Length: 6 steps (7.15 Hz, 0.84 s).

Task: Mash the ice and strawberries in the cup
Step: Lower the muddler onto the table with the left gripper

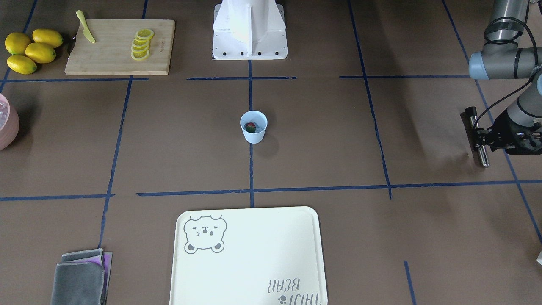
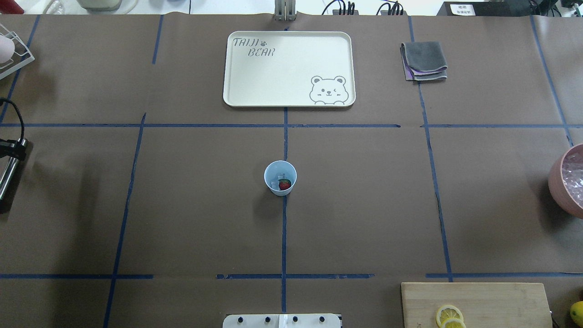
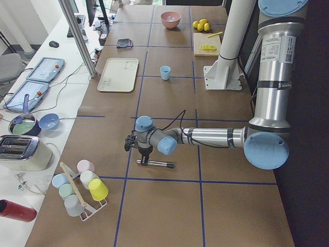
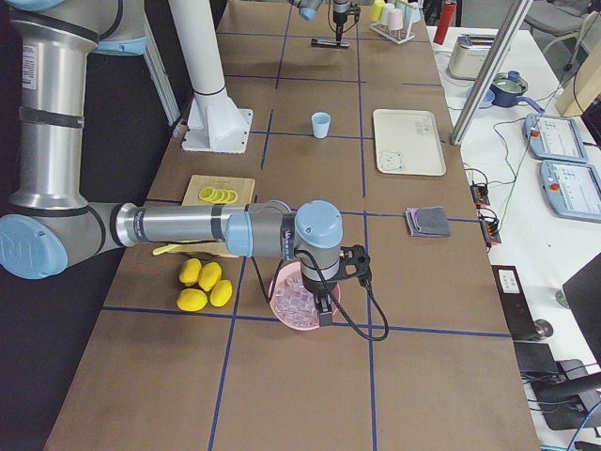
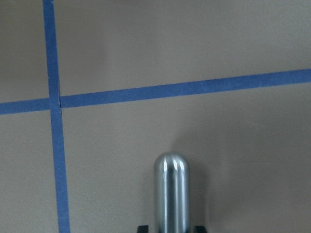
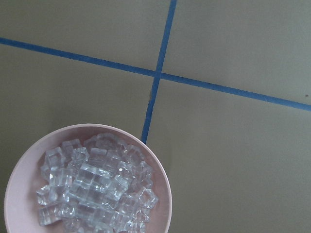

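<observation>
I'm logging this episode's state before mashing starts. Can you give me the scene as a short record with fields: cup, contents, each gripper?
cup: light-blue cup, upright at the table's centre
contents: one red strawberry beside ice chunks
left gripper: left gripper half open around a metal rod, at the table's left end, far from the cup
right gripper: right gripper over the pink bowl of ice cubes; open or shut cannot be told
</observation>
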Motion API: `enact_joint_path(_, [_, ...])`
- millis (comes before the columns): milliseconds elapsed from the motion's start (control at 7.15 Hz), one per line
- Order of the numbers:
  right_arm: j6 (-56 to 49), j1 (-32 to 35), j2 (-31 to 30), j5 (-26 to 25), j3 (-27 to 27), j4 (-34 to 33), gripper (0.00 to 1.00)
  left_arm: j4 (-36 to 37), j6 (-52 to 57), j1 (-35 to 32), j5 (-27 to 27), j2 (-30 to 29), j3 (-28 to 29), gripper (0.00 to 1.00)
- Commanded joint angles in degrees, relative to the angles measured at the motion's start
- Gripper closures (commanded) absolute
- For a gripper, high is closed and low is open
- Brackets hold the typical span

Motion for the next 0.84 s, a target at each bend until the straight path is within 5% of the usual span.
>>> enact_joint_path(0, [0.0, 0.0, 0.0, 0.2, 0.0, 0.0, 0.0, 3.0, 7.5, -6.6, -6.2, -0.4, -0.3, 0.0])
enact_joint_path(280, [0.0, -0.1, 0.1, 0.3, 0.0, -0.1, 0.0, 15.1, 23.7, -16.1, -10.0, -0.7, -3.7, 0.0])
enact_joint_path(560, [0.0, -0.1, 0.1, 0.4, 0.0, -0.1, 0.0, 39.5, 37.9, -25.2, -10.1, -1.4, -12.4, 0.0])
enact_joint_path(699, [0.0, -0.1, 0.1, 0.4, 0.0, -0.1, 0.0, 44.4, 38.9, -28.9, -13.2, -1.1, -12.7, 0.0])
